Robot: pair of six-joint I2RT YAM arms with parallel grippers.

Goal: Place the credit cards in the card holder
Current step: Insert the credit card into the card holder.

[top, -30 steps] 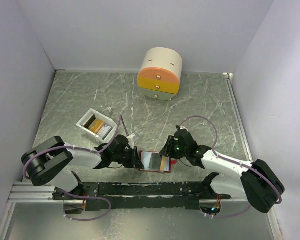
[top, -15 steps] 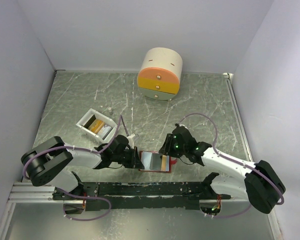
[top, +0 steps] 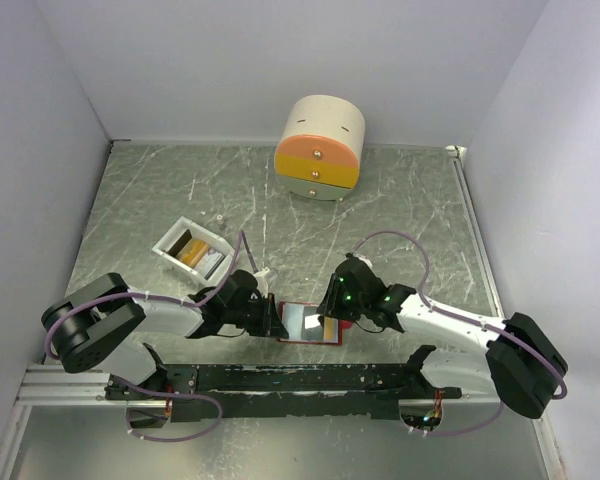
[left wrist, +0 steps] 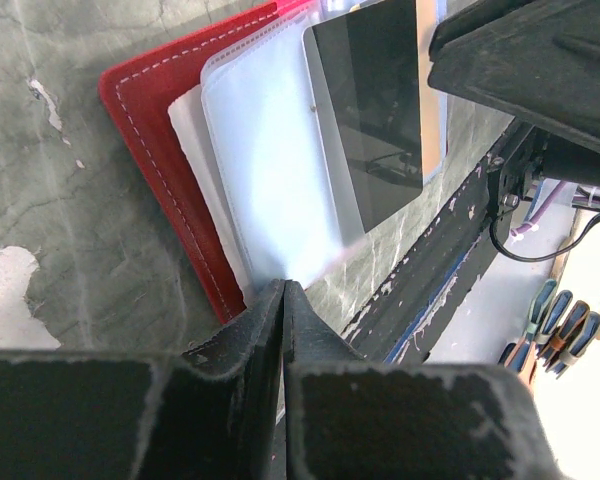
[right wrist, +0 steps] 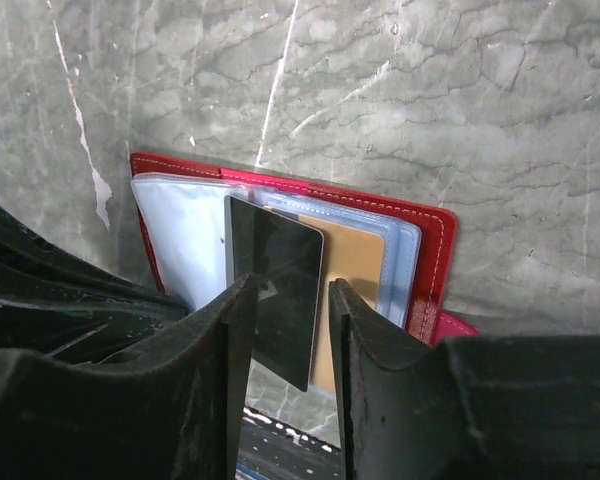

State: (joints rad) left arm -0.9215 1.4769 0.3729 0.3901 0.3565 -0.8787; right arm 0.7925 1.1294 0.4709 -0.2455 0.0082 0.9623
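Top external view: the red holder (top: 302, 322) lies open at the bench's (top: 400, 200) 6 o'clock edge, between the two arms. The left pincer (top: 276, 320) sits at the holder's 9 o'clock side and the right pincer (top: 330, 318) at its 3 o'clock side. A white tray (top: 168, 240) stands toward 10 o'clock from the holder, well apart from it, with cards (top: 190, 252) inside: one orange and at least one dark. A round drawer box (top: 320, 148) stands at 12 o'clock.

On the left wrist camera the left pincer is closed, its tips meeting on the edge of a pale sleeve (left wrist: 270, 150), which it appears to be pinching to steady the holder.

On the right wrist camera a dark card (right wrist: 275, 290) stands between the right pincer's half-parted jaws, lying over the sleeves with its near end inside the holder's edge. Whether the jaws actually clamp it cannot be told. A tan card or sleeve (right wrist: 355, 270) shows just beside it.

As a judgement, the task is in an early-to-middle stage. The dark card is at the holder but does not look fully seated, and whether its far end has entered a sleeve is unclear. The cards in the tray are left to bring over.
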